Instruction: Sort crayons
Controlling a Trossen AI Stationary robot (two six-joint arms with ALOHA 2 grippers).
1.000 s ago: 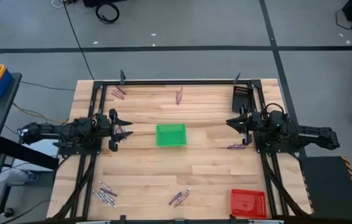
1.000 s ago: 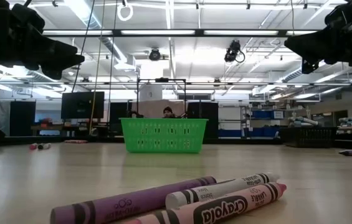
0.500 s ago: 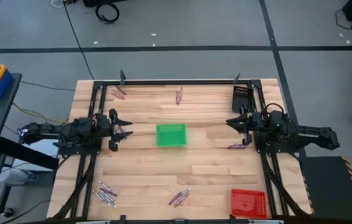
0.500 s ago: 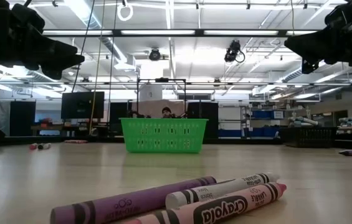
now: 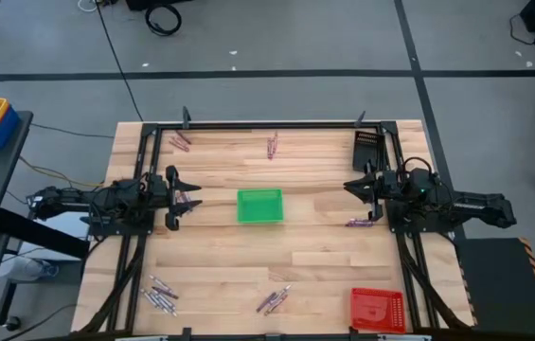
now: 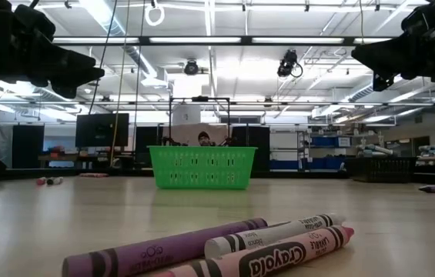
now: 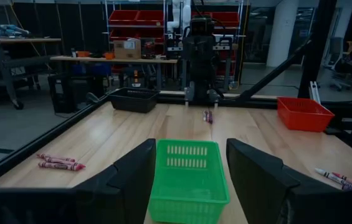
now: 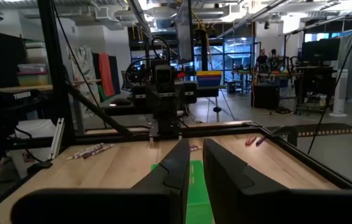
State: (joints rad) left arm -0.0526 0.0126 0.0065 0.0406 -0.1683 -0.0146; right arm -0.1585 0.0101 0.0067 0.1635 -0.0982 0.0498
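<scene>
The left gripper (image 5: 191,199) hangs over the left side of the worktop (image 5: 314,251). Its fingers (image 7: 129,180) are about half open and hold nothing. Some crayons lie right under its tips (image 5: 189,202). The right gripper (image 5: 350,187) hangs over the right side, facing the left one. Its fingers (image 8: 177,165) are close together, with only a thin gap, and they hold nothing too.

A green tray (image 5: 259,206) sits between the two grippers, in the middle of the worktop. A couple of crayons lie near the right gripper, on the side closer to the front.

More crayons lie in small piles well apart. Two piles are by the back edge (image 5: 181,141), (image 5: 272,145). Two more piles are by the front edge (image 5: 160,294), (image 5: 273,299). In the low view three of them, purple, grey and pink, lie side by side and touch (image 6: 225,246).

A dark tray (image 5: 368,148) sits in the back right corner. A red tray (image 5: 377,309) sits in the front right corner.
</scene>
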